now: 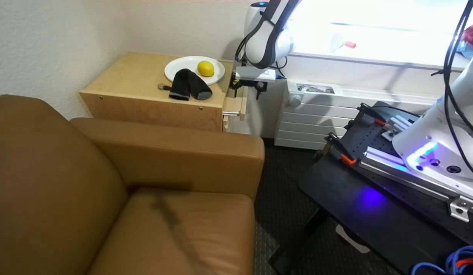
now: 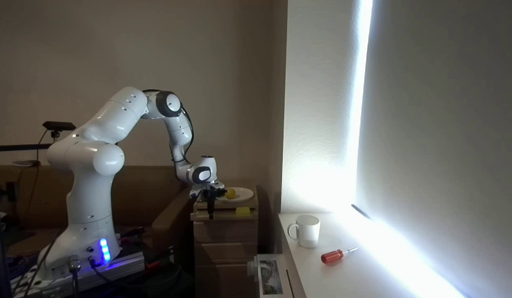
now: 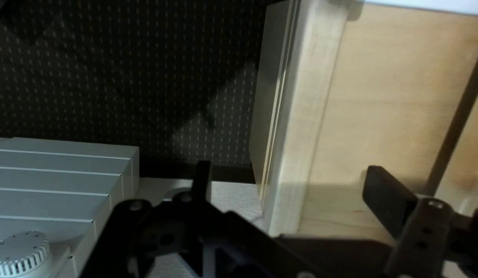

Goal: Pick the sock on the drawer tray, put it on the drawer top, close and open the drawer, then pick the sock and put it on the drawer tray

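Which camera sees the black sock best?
Best in an exterior view: the sock lies bent on the drawer top, unblocked. In an exterior view showing a mug, I can't make it out. The wrist view misses it.

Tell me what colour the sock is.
The sock is mostly black, with dark grey at its ends; it shows best in an exterior view.

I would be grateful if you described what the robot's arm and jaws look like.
The arm is glossy white, built of smooth, rounded segments with dark rings at some joints. Black cables run beside it, and the white base carries a glowing blue light strip. The jaws are black and angular, with round screw heads visible in the wrist view.
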